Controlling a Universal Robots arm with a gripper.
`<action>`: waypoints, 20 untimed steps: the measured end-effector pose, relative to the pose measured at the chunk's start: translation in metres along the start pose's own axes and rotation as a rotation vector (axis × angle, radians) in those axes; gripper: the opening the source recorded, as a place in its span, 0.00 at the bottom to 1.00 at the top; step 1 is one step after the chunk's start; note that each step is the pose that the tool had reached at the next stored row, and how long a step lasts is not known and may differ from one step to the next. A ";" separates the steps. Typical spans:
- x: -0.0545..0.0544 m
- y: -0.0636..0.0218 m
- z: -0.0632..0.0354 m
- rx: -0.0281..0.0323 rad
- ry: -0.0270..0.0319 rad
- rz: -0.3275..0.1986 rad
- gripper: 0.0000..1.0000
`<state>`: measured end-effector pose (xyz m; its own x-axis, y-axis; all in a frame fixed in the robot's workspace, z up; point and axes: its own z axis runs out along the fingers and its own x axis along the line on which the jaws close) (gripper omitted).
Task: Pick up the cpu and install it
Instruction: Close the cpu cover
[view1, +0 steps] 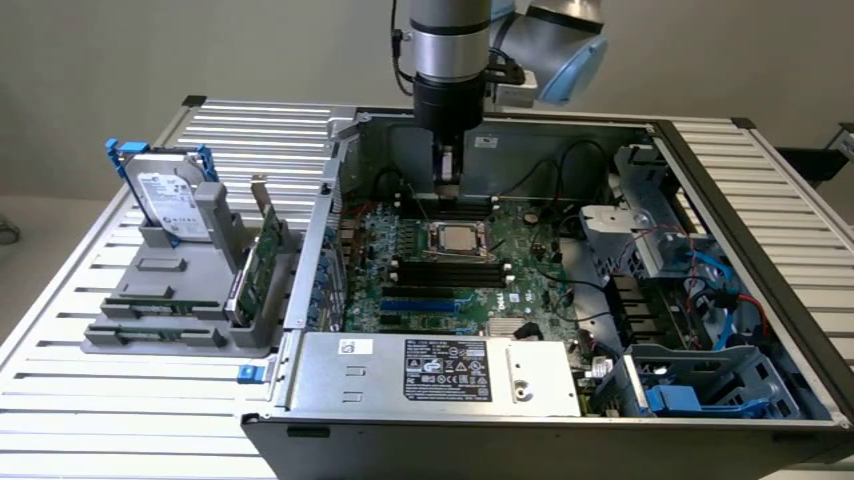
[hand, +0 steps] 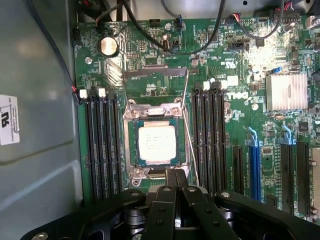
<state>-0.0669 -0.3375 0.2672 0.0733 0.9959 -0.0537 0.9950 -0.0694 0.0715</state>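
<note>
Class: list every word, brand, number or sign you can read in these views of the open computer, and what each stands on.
"DELL": on the green motherboard.
Power supply label: print too small to read.
Hard drive label: too small to read.
White sticker on the case wall: blurred.
cpu top: markings unreadable.

Cpu (hand: 156, 142): small flat square chip, dull silver-grey metal top with faint printed lines, thin pale rim. Lies flat and square in its socket (hand: 132, 112), top face up, metal socket frame around all four sides. Socket sits mid-board on the green motherboard (hand: 240, 75), between two banks of black memory slots (hand: 102, 145). Exterior view: same chip (view1: 458, 238), level, seated, inside the open computer case.
</note>
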 end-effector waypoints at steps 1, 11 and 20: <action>-0.001 0.0026 0.0001 0.0003 0.0012 0.000 0.11; -0.001 0.0471 0.0027 0.0034 0.0127 0.001 0.11; 0.002 0.0878 0.0054 0.0050 0.0307 0.002 0.11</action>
<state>0.0210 -0.3418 0.2679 0.0731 0.9971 -0.0229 0.9952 -0.0715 0.0666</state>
